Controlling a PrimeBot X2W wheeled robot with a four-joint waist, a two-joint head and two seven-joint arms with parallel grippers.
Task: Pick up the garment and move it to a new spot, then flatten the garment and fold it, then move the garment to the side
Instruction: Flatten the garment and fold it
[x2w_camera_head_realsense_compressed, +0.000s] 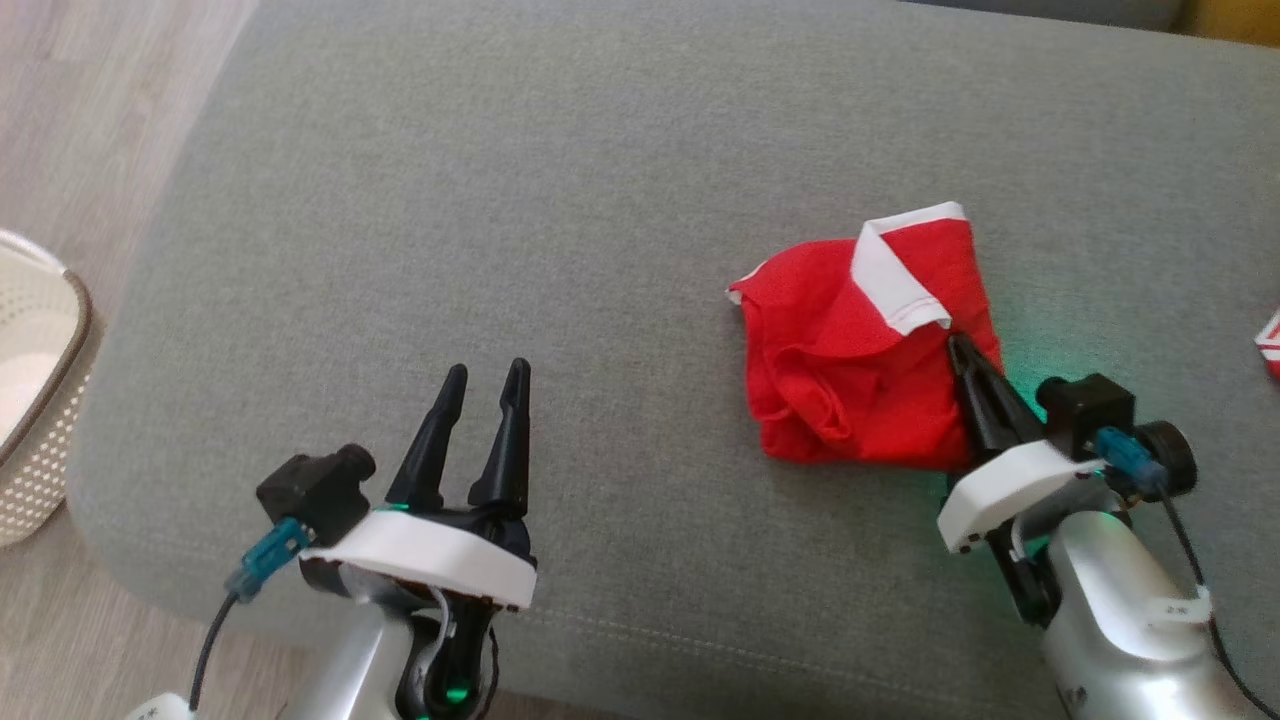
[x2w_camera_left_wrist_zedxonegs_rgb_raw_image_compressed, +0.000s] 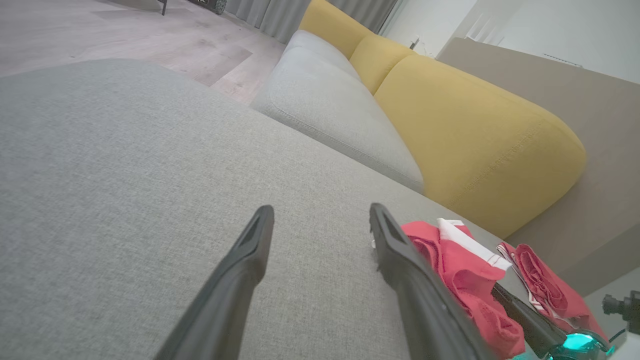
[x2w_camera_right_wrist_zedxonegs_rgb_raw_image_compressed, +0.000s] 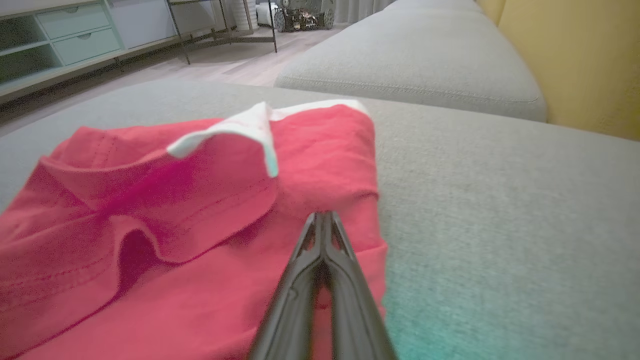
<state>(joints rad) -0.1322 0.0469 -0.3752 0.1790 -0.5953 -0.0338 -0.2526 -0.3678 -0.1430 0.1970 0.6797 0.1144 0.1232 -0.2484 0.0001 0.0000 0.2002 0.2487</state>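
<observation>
Head view: garment (x2w_camera_head_realsense_compressed: 860, 340) is seen crumpled on the cushion (x2w_camera_head_realsense_compressed: 600, 200), right claw (x2w_camera_head_realsense_compressed: 957, 347) closed on its edge, left claw (x2w_camera_head_realsense_compressed: 487, 372) open, well apart. Left wrist view: a second red cloth (x2w_camera_left_wrist_zedxonegs_rgb_raw_image_compressed: 545, 290) lies near and could be snagged. Right wrist view: only a thin fold seems pinched, so slippage on lifting is risked.

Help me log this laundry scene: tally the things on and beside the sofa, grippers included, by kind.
Red cloth items: 2, the garment and a second red piece
Baskets: 1, the white basket
Grippers: 2, left gripper and right gripper
Total: 5
</observation>
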